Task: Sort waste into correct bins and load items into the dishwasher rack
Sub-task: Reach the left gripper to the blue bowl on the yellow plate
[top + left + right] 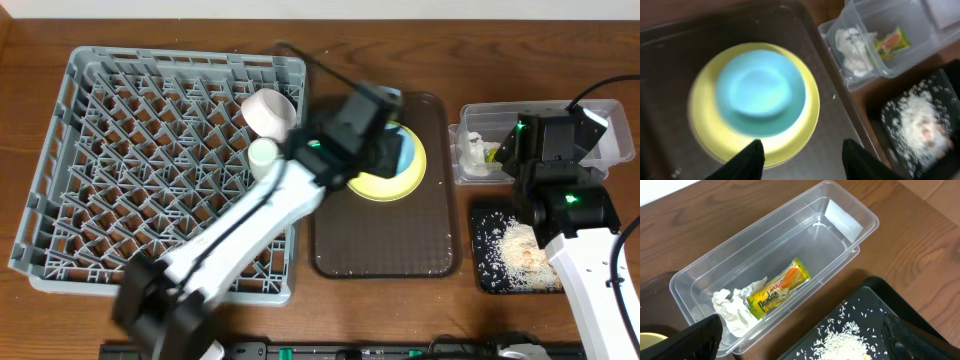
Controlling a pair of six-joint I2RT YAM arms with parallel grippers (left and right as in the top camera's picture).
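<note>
Two dark fingers of my left end effector stand spread at the bottom of the wrist view. They hold nothing and hover above a blue cup that sits on a yellow plate on the brown tray. The view is blurred, so I cannot tell whether the cup is upright. I judge the step is lifting the cup for the rack, where a white bowl already lies. To do it well I should centre over the cup, straddle its wall, close gently and rise straight so the plate stays put. My right end effector is spread wide and empty over the tub, which holds the napkin and wrapper.
</note>
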